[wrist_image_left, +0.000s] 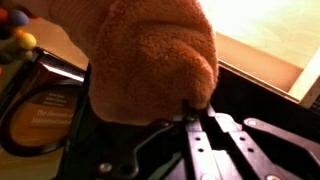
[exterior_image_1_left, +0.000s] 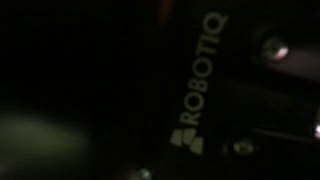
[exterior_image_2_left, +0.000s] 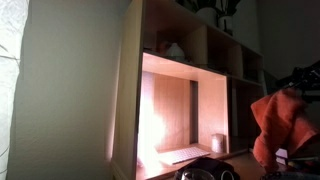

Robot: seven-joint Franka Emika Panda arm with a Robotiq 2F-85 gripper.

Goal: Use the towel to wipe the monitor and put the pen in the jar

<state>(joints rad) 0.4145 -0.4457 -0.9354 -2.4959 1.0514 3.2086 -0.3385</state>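
Currently tool (wrist_image_left: 197,112) is pinched on a bunched fold of towel (wrist_image_left: 150,55): soft, light, floppy terry, so probably best gripped deep.

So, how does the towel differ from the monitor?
The towel is orange and fuzzy; the monitor is black, smooth and unlit. The towel is bunched up, pinched in the shut gripper; the monitor is flat with a thin dark frame. They plainly share nothing in look.

Matte black gripper (wrist_image_left: 196,113) being shown, jointed linkage bars (wrist_image_left: 232,140) being fitted, white ROBOTIQ lettering (exterior_image_1_left: 205,82) being displayed on housing, bright screw heads (exterior_image_1_left: 275,47) being seen.
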